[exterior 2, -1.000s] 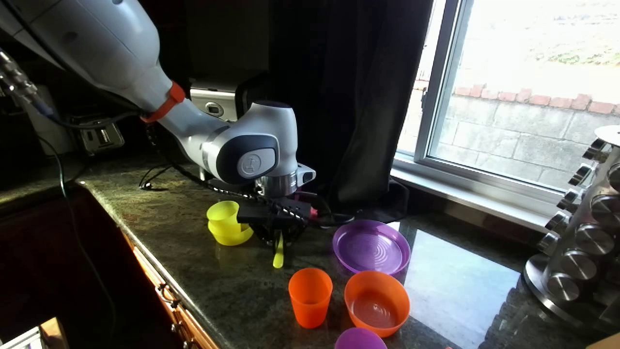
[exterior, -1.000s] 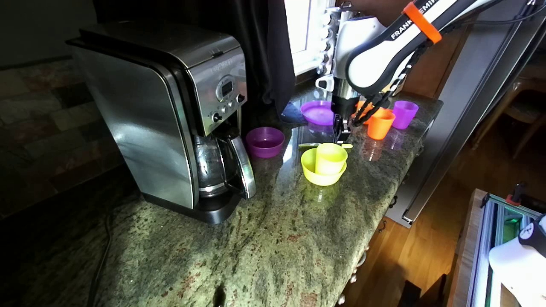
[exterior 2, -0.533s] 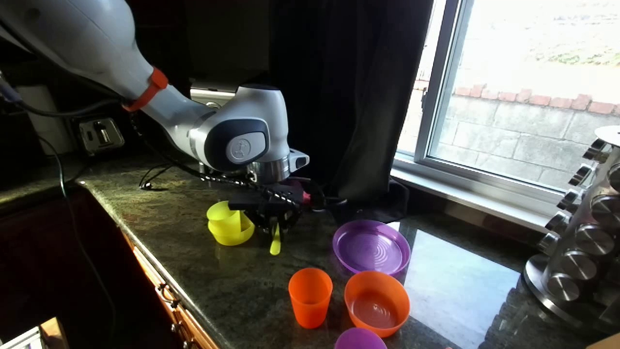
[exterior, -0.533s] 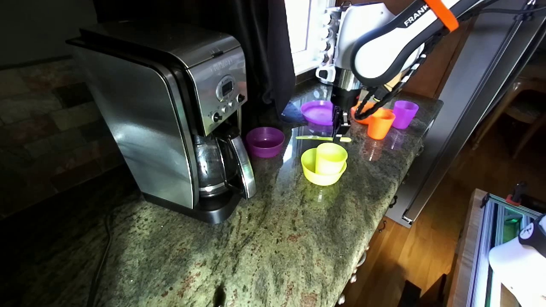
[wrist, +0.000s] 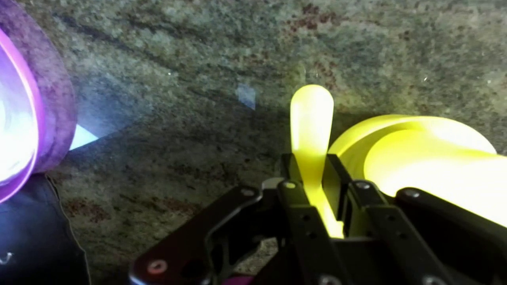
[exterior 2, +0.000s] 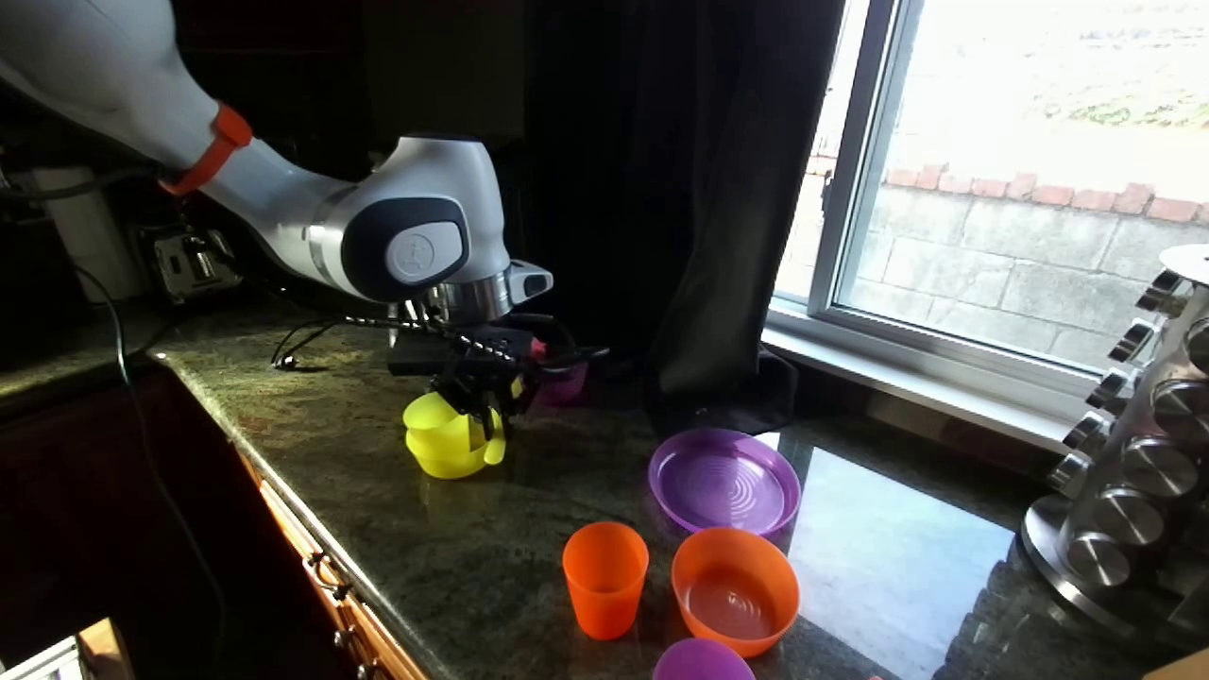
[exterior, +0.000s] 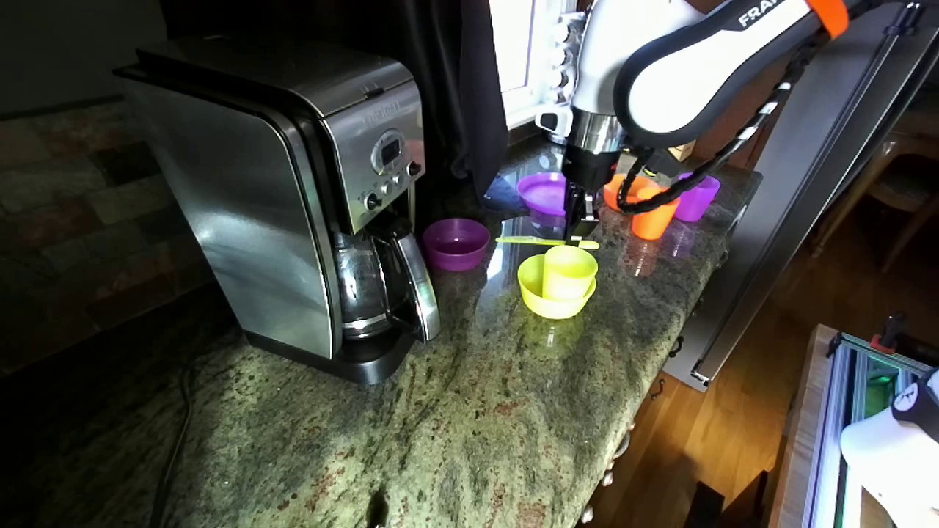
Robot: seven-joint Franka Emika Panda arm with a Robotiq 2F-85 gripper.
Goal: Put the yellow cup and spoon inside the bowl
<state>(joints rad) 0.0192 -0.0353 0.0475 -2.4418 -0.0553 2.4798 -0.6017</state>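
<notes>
The pale-yellow cup [exterior: 566, 277] stands inside the yellow-green bowl [exterior: 530, 284] on the counter. The cup [exterior 2: 433, 416] and bowl [exterior 2: 442, 465] show in both exterior views. In the wrist view the bowl [wrist: 380, 122] and cup [wrist: 412, 154] are at the right, partly behind the gripper. My gripper [wrist: 311, 158] is shut on the yellow spoon [wrist: 312, 111], across its narrow part, with one rounded end sticking out past the fingers. The spoon [exterior: 524, 240] is roughly level above the counter, just beside the bowl. My gripper [exterior 2: 493, 425] partly hides the bowl's near side in an exterior view.
A coffee maker [exterior: 293, 198] and a dark purple bowl [exterior: 456, 246] stand to one side. A purple dish [exterior 2: 725, 482], orange cup [exterior 2: 604, 581], orange bowl [exterior 2: 737, 595] and purple cup [exterior: 695, 196] stand farther along. The counter edge [exterior 2: 312, 529] is near.
My gripper has carried the spoon a little up from the counter and across toward the bowl and cup. The bowl and cup have not moved.
</notes>
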